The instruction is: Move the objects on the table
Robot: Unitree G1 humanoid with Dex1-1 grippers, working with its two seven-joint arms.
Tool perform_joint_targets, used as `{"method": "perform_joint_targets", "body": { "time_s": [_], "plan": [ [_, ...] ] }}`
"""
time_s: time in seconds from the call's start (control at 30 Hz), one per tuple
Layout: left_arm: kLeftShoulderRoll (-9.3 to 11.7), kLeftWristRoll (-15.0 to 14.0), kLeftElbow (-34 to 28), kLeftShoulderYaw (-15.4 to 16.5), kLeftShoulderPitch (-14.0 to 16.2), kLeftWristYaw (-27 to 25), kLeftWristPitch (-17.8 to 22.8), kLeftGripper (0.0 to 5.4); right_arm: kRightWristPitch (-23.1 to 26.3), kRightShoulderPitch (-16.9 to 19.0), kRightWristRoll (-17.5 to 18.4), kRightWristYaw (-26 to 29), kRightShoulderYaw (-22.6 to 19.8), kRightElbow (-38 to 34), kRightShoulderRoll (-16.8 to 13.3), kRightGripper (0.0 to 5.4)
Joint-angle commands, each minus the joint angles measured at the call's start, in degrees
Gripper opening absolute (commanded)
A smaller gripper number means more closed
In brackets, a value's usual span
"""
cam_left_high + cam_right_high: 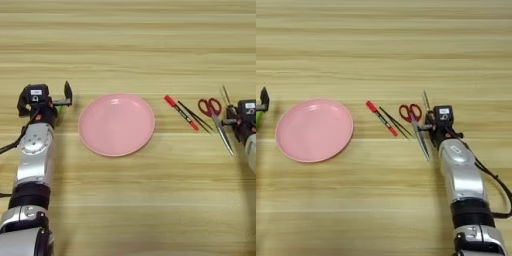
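Note:
A red-capped pen, a pair of thin black sticks and red-handled scissors lie side by side right of centre on the table. A slim screwdriver pokes out just behind my right gripper; its handle is hidden there. This gripper sits against the right side of the scissors' blades. My left gripper rests far left, beside the plate, open with nothing between its fingers.
A round pink plate lies left of centre, between the left gripper and the pen. Both forearms stretch from the near edge along the two sides.

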Motion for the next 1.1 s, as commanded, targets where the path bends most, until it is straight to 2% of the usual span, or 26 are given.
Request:
{"method": "perform_joint_targets", "body": {
  "time_s": [0.03,0.33,0.67,0.87,1.1],
  "plan": [
    [-0.1,0.0,0.0,0.1,0.3,0.2,0.4,5.4,2.7,0.5,-0.2,0.5,1.7,-4.2,0.8,0.87],
    [-0.1,-0.1,0.2,0.2,0.3,0.1,0.3,5.4,6.1,-0.8,-1.3,2.1,7.8,-10.6,3.6,0.87],
    [-0.2,-0.1,-0.1,0.2,0.5,0.2,0.4,5.4,9.4,-1.6,-1.6,6.1,14.9,-13.8,6.0,0.87],
    [-0.3,-0.1,-0.2,0.2,0.5,0.3,0.5,5.4,11.8,-3.1,-1.5,10.3,19.7,-13.8,7.0,0.87],
    [-0.4,-0.1,-0.2,0.2,0.5,0.4,0.6,5.4,13.0,-6.1,-1.3,12.6,21.8,-10.0,8.7,0.87]
  ]
}}
